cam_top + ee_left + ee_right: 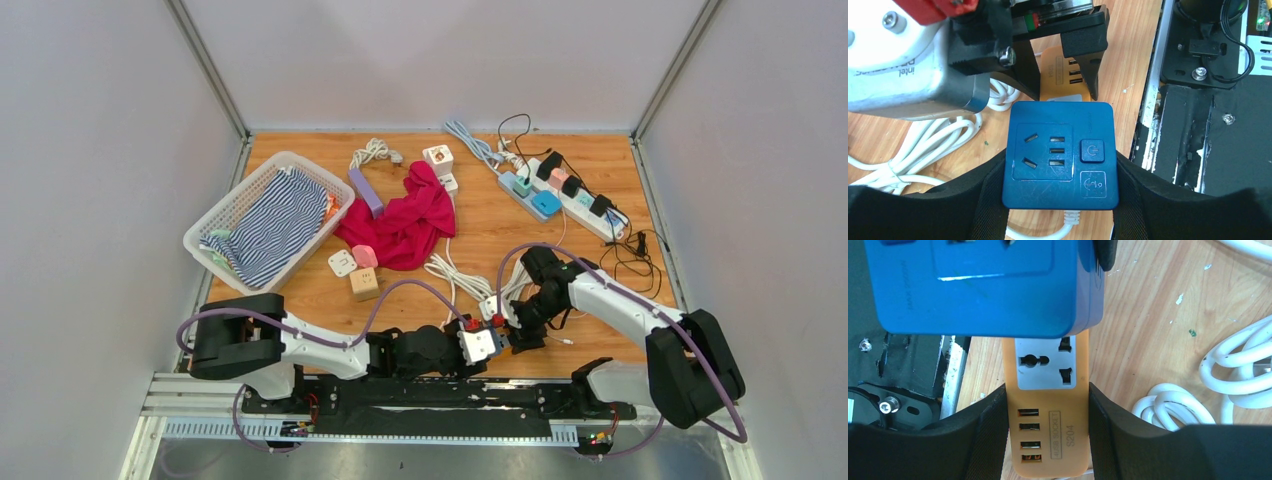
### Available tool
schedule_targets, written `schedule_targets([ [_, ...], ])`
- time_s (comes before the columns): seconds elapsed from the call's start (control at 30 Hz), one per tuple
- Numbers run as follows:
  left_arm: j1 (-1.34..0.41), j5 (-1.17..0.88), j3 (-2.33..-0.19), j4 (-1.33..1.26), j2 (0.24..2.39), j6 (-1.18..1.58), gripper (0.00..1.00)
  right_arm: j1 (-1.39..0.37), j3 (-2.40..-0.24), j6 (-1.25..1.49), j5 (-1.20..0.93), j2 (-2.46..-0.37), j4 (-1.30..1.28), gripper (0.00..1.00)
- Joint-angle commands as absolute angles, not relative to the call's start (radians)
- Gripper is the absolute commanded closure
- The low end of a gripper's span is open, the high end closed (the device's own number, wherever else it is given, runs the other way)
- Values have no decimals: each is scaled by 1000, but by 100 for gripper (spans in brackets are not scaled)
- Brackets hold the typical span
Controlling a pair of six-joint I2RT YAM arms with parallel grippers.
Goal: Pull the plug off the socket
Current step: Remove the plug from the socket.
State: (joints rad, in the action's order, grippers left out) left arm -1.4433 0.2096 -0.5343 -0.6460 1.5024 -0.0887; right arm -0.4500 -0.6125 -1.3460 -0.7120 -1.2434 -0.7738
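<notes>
- Top view: two arms meet low on the worktop (pixel 480 215), left tool (pixel 492 338) and right tool (pixel 518 322) nose to nose. Farther back sit one white basket (pixel 215 225) with one striped cloth (pixel 275 225), one red cloth (pixel 405 225), and one long white power strip (pixel 570 195).
- Left wrist view: one blue plug cube (pixel 1060 155), face up, with one square power button. The left tool is parted just to the cube's width and clamps it, both fingers (pixel 990 200) pressed on its sides. Just beyond lies one orange socket strip (pixel 1063 70), three USB ports showing.
- Right wrist view: the right tool grips the orange socket strip by its long sides — four USB ports counted here. The blue plug cube covers the strip's far end; whether it is seated, I cannot tell. White cord coils (pixel 1238 365) lie on the right.
</notes>
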Motion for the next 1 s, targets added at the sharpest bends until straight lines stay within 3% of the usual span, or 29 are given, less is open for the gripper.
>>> schedule_targets([
  [0.0, -1459, 189, -574, -726, 1504, -84, 100, -445, -624, -1314, -614, -1256, -761, 99],
  [0.27, -1405, 65, -576, -727, 1477, 110, 100, -444, -624, -1314, -613, -1256, -760, 99],
  [0.4, -1410, 85, -577, -726, 1472, -8, 100, -444, -626, -1312, -614, -1261, -759, 99],
  [0.6, -1500, 310, -588, -726, 1543, -321, 100, -445, -626, -1310, -611, -1259, -758, 99],
  [0.97, -1500, 209, -550, -727, 1434, -106, 100, -445, -625, -1305, -604, -1265, -758, 98],
])
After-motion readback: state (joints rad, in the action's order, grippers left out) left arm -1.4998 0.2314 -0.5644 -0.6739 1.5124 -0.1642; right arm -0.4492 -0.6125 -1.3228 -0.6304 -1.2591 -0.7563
